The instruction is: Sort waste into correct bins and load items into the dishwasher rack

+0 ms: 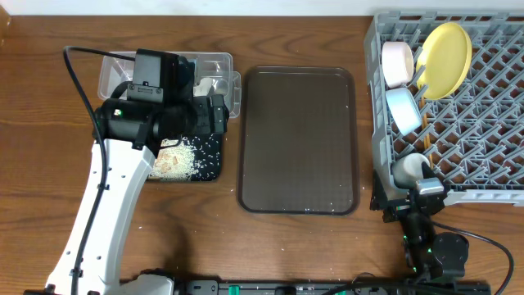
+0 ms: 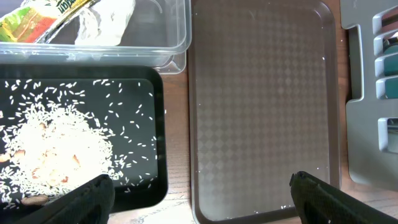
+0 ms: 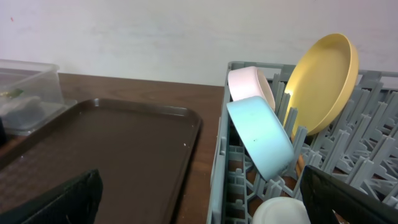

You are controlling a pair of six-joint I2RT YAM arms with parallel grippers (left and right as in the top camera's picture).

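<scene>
The grey dishwasher rack [image 1: 483,123] holds an upright yellow plate [image 1: 444,47], a white bowl [image 1: 397,63], a light blue bowl [image 1: 402,111] and a small pale cup [image 1: 407,169]. The clear tub [image 2: 163,38] contains a green-yellow wrapper [image 2: 37,20] and crumpled white paper [image 2: 106,22]. Rice scraps [image 2: 59,149] lie in the black tray [image 2: 158,186]. My left gripper [image 2: 202,199] hangs open and empty above the gap between the black tray and the brown tray. My right gripper [image 3: 205,202] is open and empty at the rack's near left corner, just short of the cup [image 3: 280,213].
A large dark brown serving tray [image 1: 299,139] lies between the bins and the rack, with a few rice grains [image 2: 323,171] on it. Bare wooden table [image 1: 41,123] lies to the left and along the front. A black cable [image 1: 78,78] loops by the left arm.
</scene>
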